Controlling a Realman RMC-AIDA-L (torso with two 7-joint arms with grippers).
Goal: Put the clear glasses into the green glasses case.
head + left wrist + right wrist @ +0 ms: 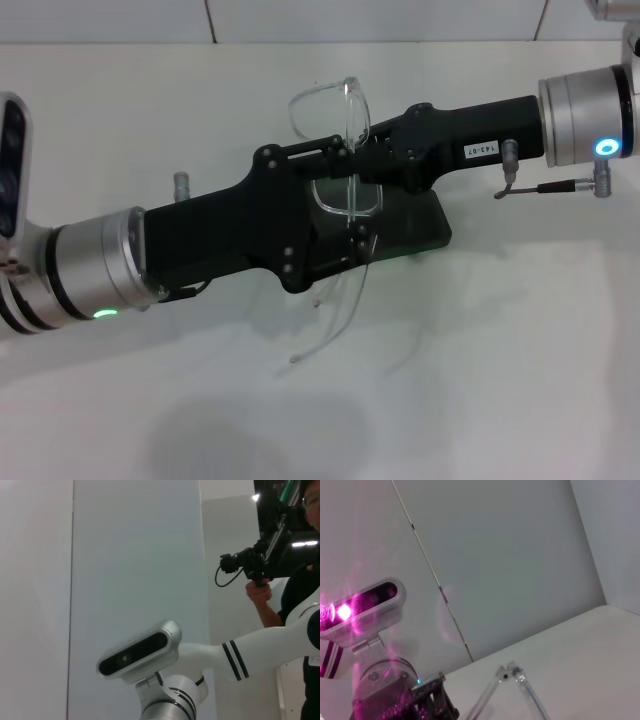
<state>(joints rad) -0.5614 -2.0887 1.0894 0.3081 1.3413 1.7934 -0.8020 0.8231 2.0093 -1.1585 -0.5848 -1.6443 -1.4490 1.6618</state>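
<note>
White tabletop (480,380) fills the frame, and at centre both pincers meet over the green glasses case (425,225), left pincer (345,165) part open and right pincer (362,150) clamped on the clear glasses (335,110), one arm trailing toward the lower centre.

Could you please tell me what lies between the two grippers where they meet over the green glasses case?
In the head view, the clear glasses stand between the left gripper and the right gripper, above the green glasses case; one clear arm trails toward the table.
</note>
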